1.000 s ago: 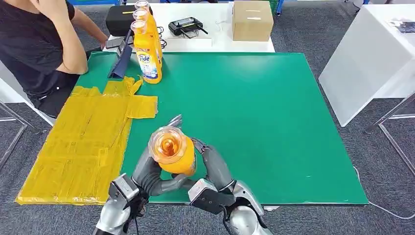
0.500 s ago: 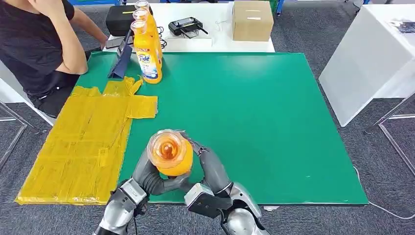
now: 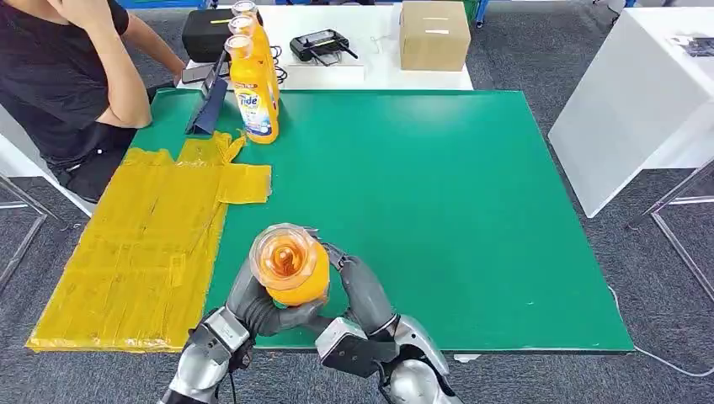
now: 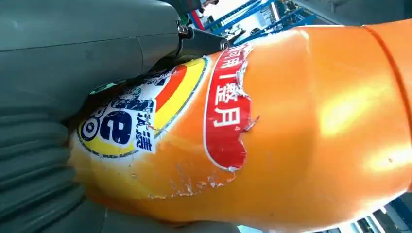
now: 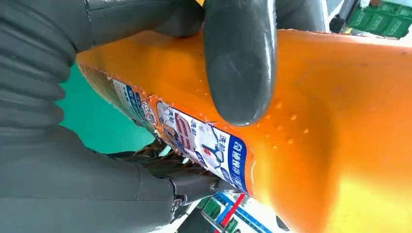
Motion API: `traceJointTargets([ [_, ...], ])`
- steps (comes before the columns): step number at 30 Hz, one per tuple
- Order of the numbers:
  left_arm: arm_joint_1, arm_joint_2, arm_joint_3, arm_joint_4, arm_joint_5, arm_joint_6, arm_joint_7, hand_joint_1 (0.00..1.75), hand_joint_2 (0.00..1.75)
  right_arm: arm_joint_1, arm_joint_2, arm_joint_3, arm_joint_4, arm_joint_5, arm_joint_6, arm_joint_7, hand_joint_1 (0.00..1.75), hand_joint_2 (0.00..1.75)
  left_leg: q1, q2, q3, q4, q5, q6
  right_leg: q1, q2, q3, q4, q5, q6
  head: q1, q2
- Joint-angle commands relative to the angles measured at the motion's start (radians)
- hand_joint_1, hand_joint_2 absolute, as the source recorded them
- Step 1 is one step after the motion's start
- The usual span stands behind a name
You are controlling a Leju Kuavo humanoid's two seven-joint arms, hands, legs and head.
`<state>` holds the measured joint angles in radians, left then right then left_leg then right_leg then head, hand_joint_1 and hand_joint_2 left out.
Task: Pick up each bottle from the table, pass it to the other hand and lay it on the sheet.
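Holding an orange bottle point(image 3: 290, 268) upright between both hands, I have it raised over the near edge of the green surface point(image 3: 438, 194), its clear-topped cap pointing up toward my head camera. My left hand point(image 3: 253, 299) wraps the bottle's left side, fingers curled round the body; my right hand point(image 3: 358, 286) grips it from the right side, fingers closed on it as well — so both hands have hold of the same bottle at once. In my left wrist view the bottle's torn front label, red and yellow with dark letters, sits right against my grey palm point(image 4: 58, 97). In my right wrist view a dark finger point(image 5: 240, 63) presses across the orange plastic, just beside a blue-and-white back label. The yellow sheet point(image 3: 143, 244) lies on the left part of the surface and hangs past its left edge, well apart from the bottle I hold. At the far left corner of the surface stand more orange bottles point(image 3: 253, 84) in a tight row, upright, beside a dark stand point(image 3: 208, 105). A person in a dark top point(image 3: 59, 76) sits at the far left, one forearm reaching to the corner. Beyond the green surface, a white table carries a cardboard box point(image 3: 434, 34) and a black controller point(image 3: 318, 44).
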<state>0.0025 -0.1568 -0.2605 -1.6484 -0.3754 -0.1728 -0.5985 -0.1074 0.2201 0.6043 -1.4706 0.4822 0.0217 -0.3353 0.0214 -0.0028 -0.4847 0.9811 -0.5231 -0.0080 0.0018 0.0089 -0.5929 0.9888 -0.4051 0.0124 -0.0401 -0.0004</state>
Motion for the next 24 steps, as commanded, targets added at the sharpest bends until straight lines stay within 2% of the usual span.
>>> traceJointTargets([
  [1,0.007,0.021,0.026,0.036,-0.088,0.079,-0.002,1.75,1.75,-0.043,-0.064,0.018,0.013,0.043,-0.031,0.016,0.02,1.75,-0.001,0.001,0.007,-0.005,0.000,0.002,0.000,0.000,0.006,-0.004,0.000,0.001,0.000,0.000],
  [5,-0.004,0.032,0.106,0.090,-0.236,0.229,0.003,1.75,1.75,-0.050,-0.128,-0.016,0.003,0.048,-0.029,0.042,0.00,1.75,0.000,0.001,0.004,-0.003,0.000,0.001,0.000,0.000,0.004,-0.003,0.000,0.001,0.000,0.000],
  [6,-0.011,0.035,0.138,0.121,-0.315,0.315,0.017,1.75,1.75,-0.048,-0.151,-0.029,-0.008,0.036,-0.029,0.046,0.00,1.75,-0.001,0.000,0.006,-0.005,0.000,0.002,0.000,0.000,0.006,-0.004,0.000,0.001,0.000,0.000],
  [7,-0.023,0.043,0.181,0.172,-0.445,0.473,0.024,1.75,1.75,-0.036,-0.191,-0.052,-0.037,0.012,-0.029,0.042,0.00,1.75,-0.001,0.000,0.004,-0.003,0.000,0.001,-0.001,0.000,0.004,-0.003,0.000,0.001,0.000,0.000],
  [8,-0.028,0.050,0.191,0.188,-0.442,0.479,0.017,1.75,1.75,-0.031,-0.204,-0.063,-0.047,0.001,-0.023,0.038,0.00,1.75,-0.001,0.000,0.006,-0.005,0.001,0.002,-0.001,0.000,0.006,-0.004,0.001,0.001,0.000,0.000],
  [10,-0.047,0.066,0.268,0.279,-0.549,0.618,0.045,1.75,1.75,-0.012,-0.262,-0.099,-0.096,-0.020,-0.019,0.034,0.00,1.75,-0.001,-0.001,0.004,-0.004,0.001,0.001,-0.001,-0.002,0.005,-0.003,0.000,0.001,0.000,0.000],
  [14,-0.107,0.104,0.343,0.448,-0.671,0.732,0.092,1.75,1.75,0.001,-0.317,-0.168,-0.157,-0.083,-0.001,0.016,0.00,1.75,-0.001,-0.002,0.008,-0.006,0.001,0.002,-0.001,-0.004,0.007,-0.005,0.000,0.001,-0.001,0.000],
  [16,-0.142,0.120,0.361,0.521,-0.790,0.838,0.132,1.75,1.75,-0.022,-0.327,-0.192,-0.166,-0.113,0.017,0.024,0.00,1.75,-0.001,-0.005,0.006,-0.004,0.001,0.002,-0.001,-0.005,0.006,-0.003,-0.001,0.001,0.000,0.000],
  [20,-0.153,0.111,0.355,0.558,-1.030,0.871,0.263,1.75,1.75,-0.043,-0.326,-0.210,-0.156,-0.137,0.032,0.031,0.00,1.75,-0.001,0.001,0.004,-0.002,0.000,0.001,-0.001,-0.001,0.003,-0.001,0.000,0.001,0.000,0.000],
  [22,-0.194,0.126,0.331,0.649,-1.173,0.871,0.379,1.75,1.75,-0.064,-0.321,-0.201,-0.135,-0.143,0.041,0.030,0.00,1.75,-0.001,-0.001,0.006,-0.003,0.000,0.002,-0.001,-0.002,0.005,-0.003,0.000,0.001,0.000,0.000],
  [24,-0.255,0.148,0.315,0.786,-1.186,0.862,0.415,1.75,1.75,-0.075,-0.309,-0.185,-0.124,-0.144,0.043,0.028,0.00,1.75,-0.001,-0.001,0.005,-0.003,0.001,0.002,-0.001,-0.002,0.004,-0.003,0.000,0.001,0.000,0.000],
])
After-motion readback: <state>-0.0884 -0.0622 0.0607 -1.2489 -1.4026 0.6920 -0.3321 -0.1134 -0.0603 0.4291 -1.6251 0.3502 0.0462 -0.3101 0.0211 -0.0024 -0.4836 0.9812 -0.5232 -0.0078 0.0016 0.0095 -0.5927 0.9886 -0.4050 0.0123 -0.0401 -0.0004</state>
